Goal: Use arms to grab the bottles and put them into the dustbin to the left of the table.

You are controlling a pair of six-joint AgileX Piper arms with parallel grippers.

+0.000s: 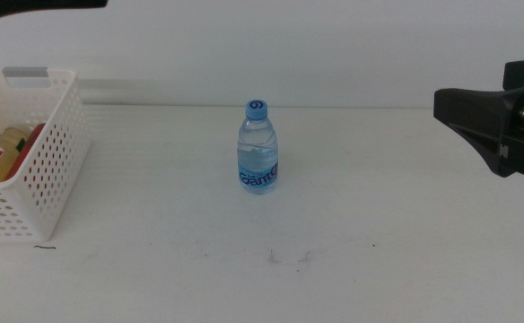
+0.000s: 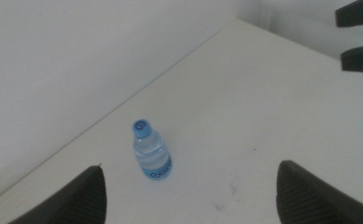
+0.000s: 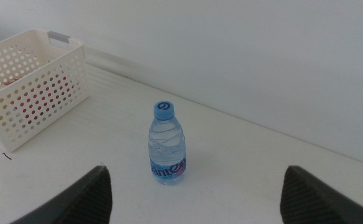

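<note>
Dustbin (image 1: 42,148), left edge of surface (image 1: 379,260): holds yellow tea bottle (image 1: 2,151) and something red. Water bottle (image 1: 258,148), centre: upright, ungrasped, remaining. Right claw (image 1: 459,106), right edge: spread, empty. Left claw (image 2: 191,193): spread, empty, above the surface.
</note>
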